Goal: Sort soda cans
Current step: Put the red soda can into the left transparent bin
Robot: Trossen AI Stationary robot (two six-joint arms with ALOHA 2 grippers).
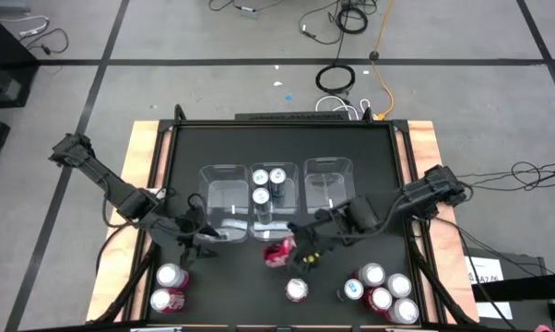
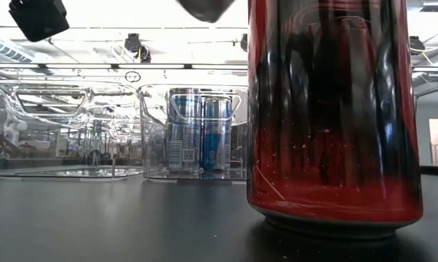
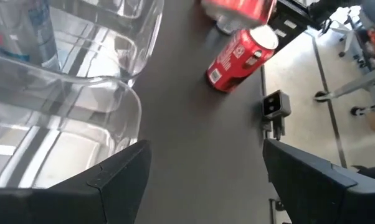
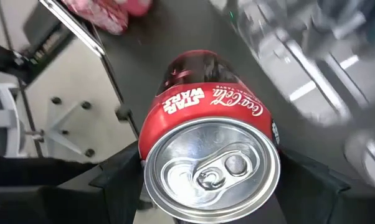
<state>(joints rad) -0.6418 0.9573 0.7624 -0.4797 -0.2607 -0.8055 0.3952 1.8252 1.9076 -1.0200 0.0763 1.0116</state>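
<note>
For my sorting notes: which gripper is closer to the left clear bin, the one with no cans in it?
The left. The left gripper is at the near edge of the empty left bin, fingers open. The right gripper is farther, in front of the middle bin, holding a red can.

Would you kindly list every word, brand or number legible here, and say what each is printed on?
"STAR WARS": red can held between the right gripper fingers.
"Coca-Cola": same can, beside it.
Print on the red can in the left wrist view: too blurred.
Labels on the blue cans in the middle bin: too small.
</note>
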